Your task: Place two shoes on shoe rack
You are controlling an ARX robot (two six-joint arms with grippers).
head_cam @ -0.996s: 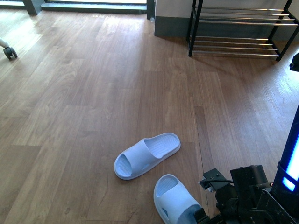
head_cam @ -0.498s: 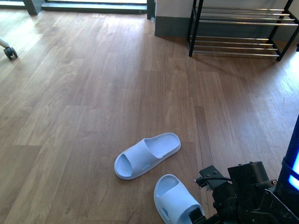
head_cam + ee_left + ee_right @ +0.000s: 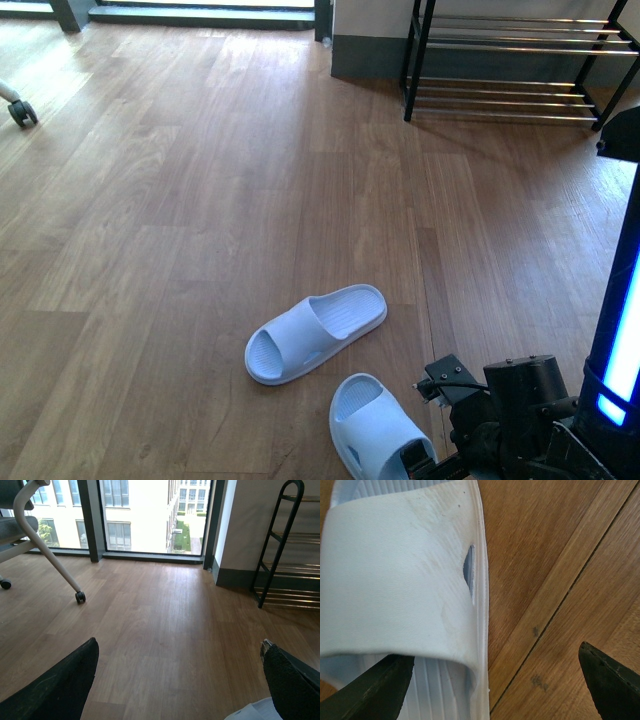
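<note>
A chair wheel (image 3: pixel 20 112) sits at the far left of the front view, on the wooden floor (image 3: pixel 180 250). Near the middle the first slipper (image 3: pixel 315 333) lies flat on its sole at a slant. It is pale blue with a broad strap. Just beside it, nearer the robot and not touching, the second slipper (image 3: pixel 372 425) lies flat as well, its heel end hidden under the dark right arm (image 3: pixel 515 400). Far behind, at the upper right, the shoe rack (image 3: pixel 510 60) stands against the wall, well apart from both slippers.

The left wrist view shows the left pincer (image 3: pixel 178 647) released, its fingers (image 3: pixel 60 685) spread wide over bare floor. A pale blue corner shows at the frame's edge by one finger; I cannot tell which slipper it is. Beyond are a chair (image 3: pixel 30 510), a window (image 3: pixel 140 515) and the rack.

The right wrist view shows the right pincer (image 3: pixel 496 655) released too. It is low over the second slipper — one finger (image 3: pixel 375 690) above the ribbed footbed by the strap, the other over the floorboards. Whether it touches the slipper I cannot tell.
</note>
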